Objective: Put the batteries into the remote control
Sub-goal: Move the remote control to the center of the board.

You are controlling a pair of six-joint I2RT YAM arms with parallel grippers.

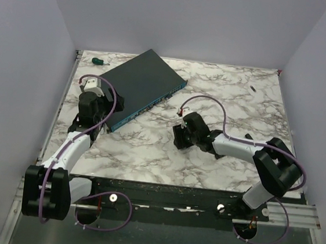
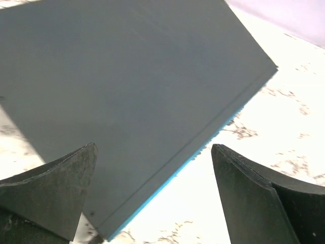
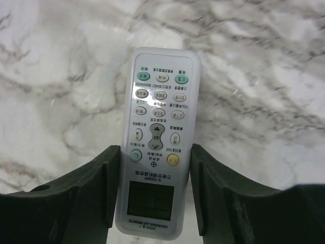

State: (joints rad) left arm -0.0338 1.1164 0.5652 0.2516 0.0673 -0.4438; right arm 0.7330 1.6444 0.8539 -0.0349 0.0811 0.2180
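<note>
So, a marble-patterned table [image 1: 205, 161] is seen filling most of the overhead view. Toward the far left of it, a big dark flat box [image 1: 143, 85] with a blue edge is laid at an angle, one corner aimed far and another aimed near.

The left gripper [image 2: 153, 147] is held over the left side of that box. Its fingers are spread wide apart, and only the box's grey top and blue edge are seen below them. No contact can be made out.

Around mid-table, right of the box's near corner, the right gripper [image 3: 155, 150] is found clamped on the remote control [image 3: 160, 112]. Both black fingers are pressed flat against its long sides at the screen end.

The remote is seen face up over the marble, white and slim. Its long axis is run straight away from the wrist camera, between the fingers. The screen end is pointed back toward the gripper and the rounded button end away from it. Whether it's resting on the table or lifted a touch can't be told. From overhead the handset is hidden under the gripper, so its heading across the table can't be read there.

Lastly, a small green-handled screwdriver [image 1: 100, 62] is seen at the far-left corner, just beyond the box and apart from it.
</note>
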